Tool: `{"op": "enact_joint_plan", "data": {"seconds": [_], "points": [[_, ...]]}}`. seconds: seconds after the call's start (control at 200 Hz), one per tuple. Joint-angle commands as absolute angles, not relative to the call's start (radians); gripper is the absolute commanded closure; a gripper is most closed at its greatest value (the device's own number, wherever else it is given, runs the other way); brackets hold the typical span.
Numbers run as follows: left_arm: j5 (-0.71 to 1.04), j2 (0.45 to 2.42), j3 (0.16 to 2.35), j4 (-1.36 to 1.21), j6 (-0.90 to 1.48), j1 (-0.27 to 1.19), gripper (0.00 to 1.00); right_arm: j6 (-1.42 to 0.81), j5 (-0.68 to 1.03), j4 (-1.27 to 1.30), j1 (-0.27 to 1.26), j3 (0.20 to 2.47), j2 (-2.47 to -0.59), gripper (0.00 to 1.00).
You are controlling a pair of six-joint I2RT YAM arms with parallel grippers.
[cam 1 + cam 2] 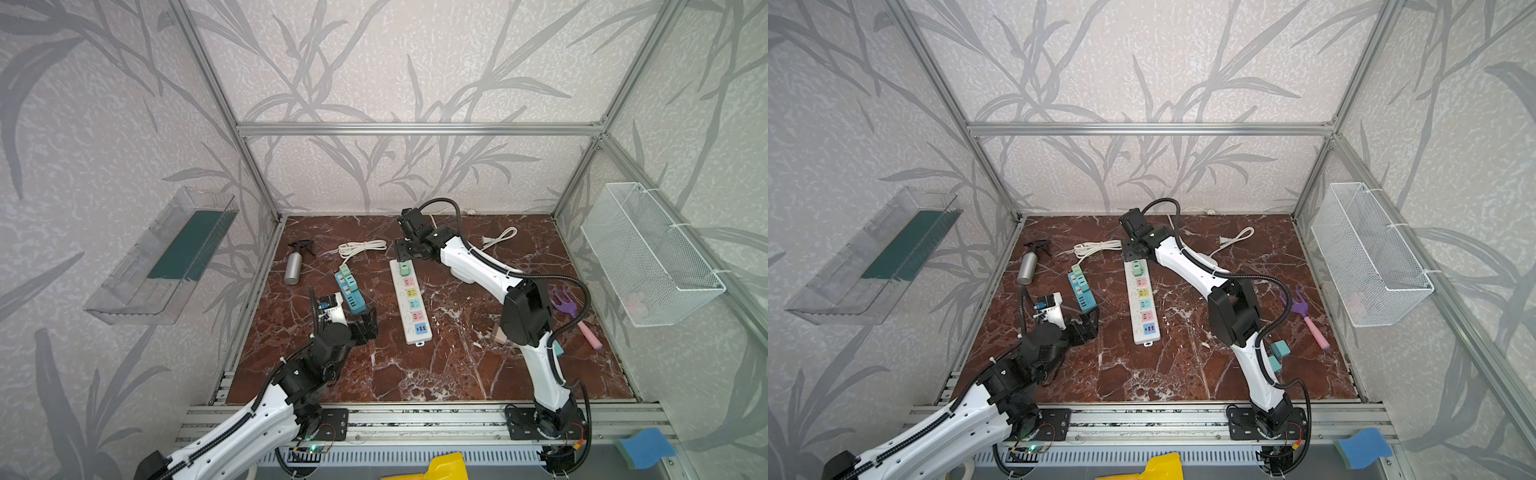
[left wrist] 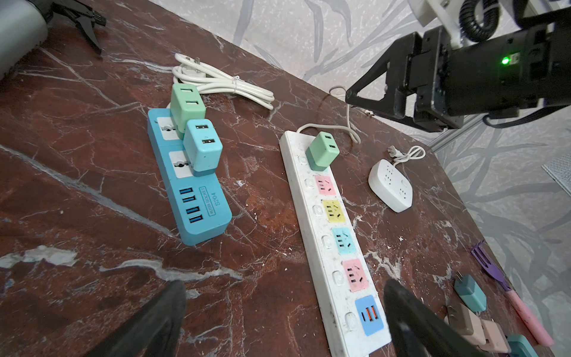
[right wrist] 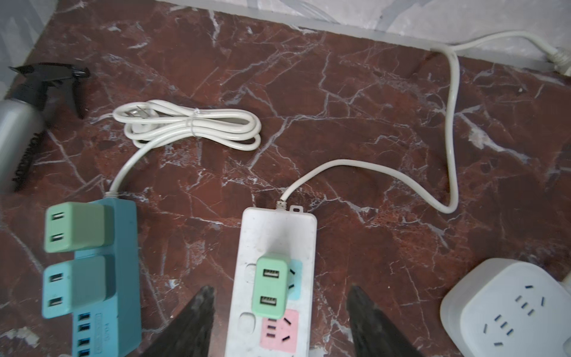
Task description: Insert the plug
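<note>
A mint-green plug with two USB ports stands on the far-end socket of the long white power strip, in both top views. How deep it sits I cannot tell. My right gripper hovers over it, open, with one dark finger on each side and neither touching it. My left gripper is open and holds nothing. It is low over the table between the blue power strip and the near end of the white strip.
The blue strip carries a green and a teal plug, with a coiled white cord behind it. A spray bottle lies far left. A round white socket, several loose plugs and a purple fork lie right.
</note>
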State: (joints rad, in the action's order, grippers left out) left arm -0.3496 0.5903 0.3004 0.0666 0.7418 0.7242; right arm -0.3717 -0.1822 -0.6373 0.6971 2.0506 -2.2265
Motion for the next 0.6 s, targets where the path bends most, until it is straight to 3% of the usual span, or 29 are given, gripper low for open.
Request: {"op": "enact_joint_plan", "data": {"seconds": [0.0, 0.345, 0.6], "points": [[-0.337, 0.589, 0.326, 0.045, 0.771, 0.719, 0.01, -0.362, -0.177, -0.655, 0.69, 2.024, -2.26, 0.33], [-0.321, 0.596, 0.338, 0.049, 0.758, 0.72, 0.01, -0.386, -0.142, -0.609, 0.669, 1.916, -2.238, 0.34], [-0.258, 0.687, 0.397, -0.028, 0.712, 0.721, 0.03, -0.329, -0.16, -0.656, 0.669, 1.948, -2.029, 0.32]]}}
